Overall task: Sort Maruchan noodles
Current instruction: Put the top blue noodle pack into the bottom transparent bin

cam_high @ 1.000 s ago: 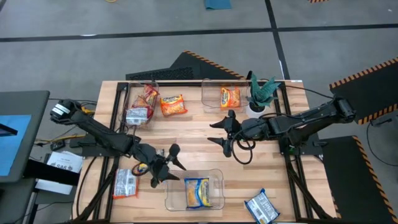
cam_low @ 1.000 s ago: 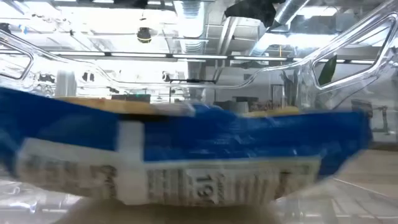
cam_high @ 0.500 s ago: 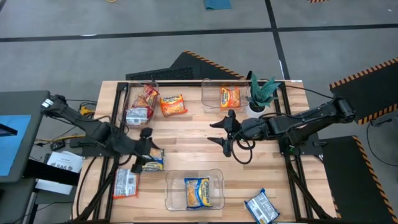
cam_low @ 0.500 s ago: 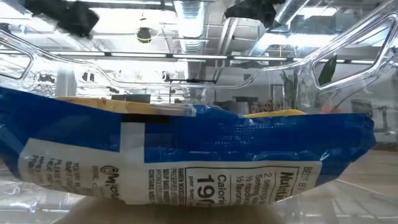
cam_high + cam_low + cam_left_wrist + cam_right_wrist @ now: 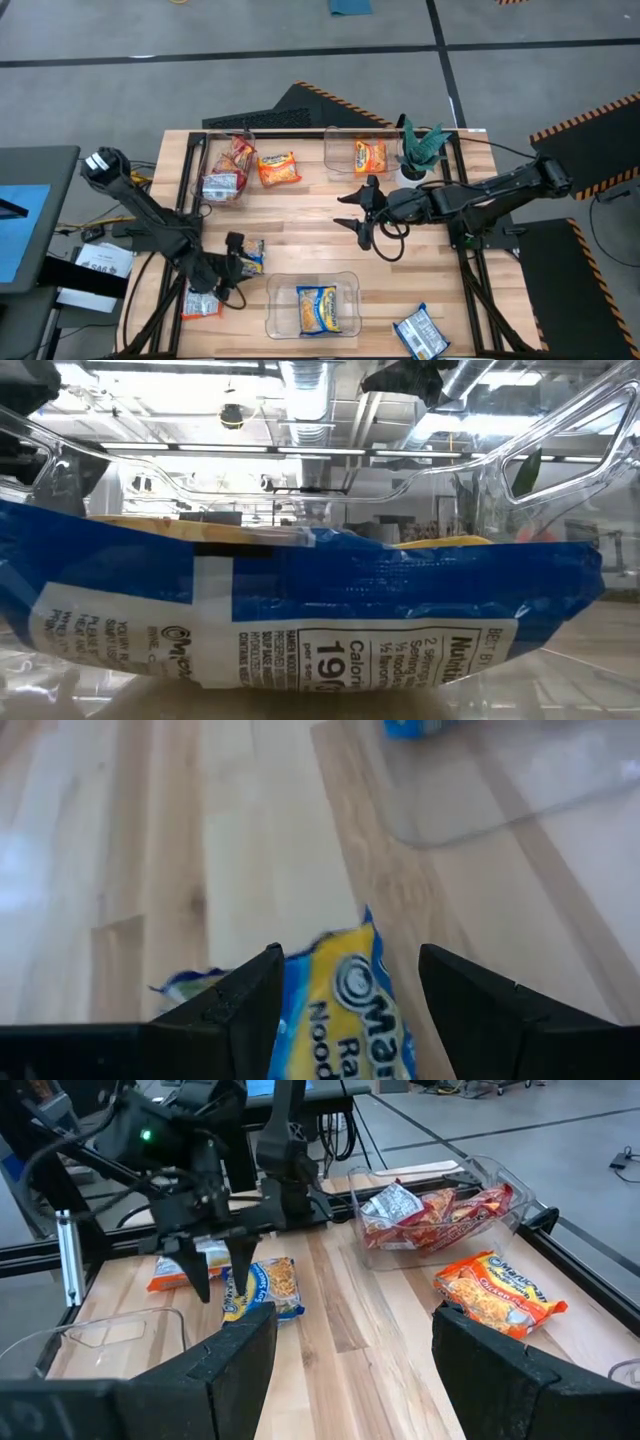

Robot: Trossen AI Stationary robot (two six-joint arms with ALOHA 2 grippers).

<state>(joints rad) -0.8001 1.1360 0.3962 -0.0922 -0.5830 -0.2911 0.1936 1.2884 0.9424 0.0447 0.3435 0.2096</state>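
**A:** Where is the left pincer point(image 5: 230, 268)?

**B:** Low over the near left part of the wooden slatted tabletop point(image 5: 310, 215), its two dark fingers point(image 5: 240, 1005) spread on either side of a blue-and-yellow crinkly noodle packet point(image 5: 248, 255) that lies flat on the wood. In the left wrist view the packet point(image 5: 340, 1005) sits between the fingers, and I cannot tell whether they touch it.

**A:** And the right pincer point(image 5: 362, 212)?

**B:** Hanging above the middle of the tabletop, fingers spread wide, holding nothing. Its wrist view looks across at the left arm and that same packet point(image 5: 262, 1288).

**A:** Where are the other packets?

**B:** A red-and-silver packet point(image 5: 202, 297) lies on the tabletop near the left edge, just beside the left pincer. A blue-and-yellow one point(image 5: 317, 308) lies inside the clear plastic bin at the near edge point(image 5: 275, 300); the low view shows it pressed close against the lens point(image 5: 300, 620). Another blue packet point(image 5: 420, 332) lies on the tabletop at the near right corner. Several red and silver packets point(image 5: 228, 170) are heaped in the clear bin at the far left point(image 5: 208, 145), with an orange packet point(image 5: 279, 168) on the wood just beside that bin. One more orange packet point(image 5: 370, 156) lies in the clear bin at the far middle point(image 5: 335, 140), next to a green potted plant in a white pot point(image 5: 418, 152).
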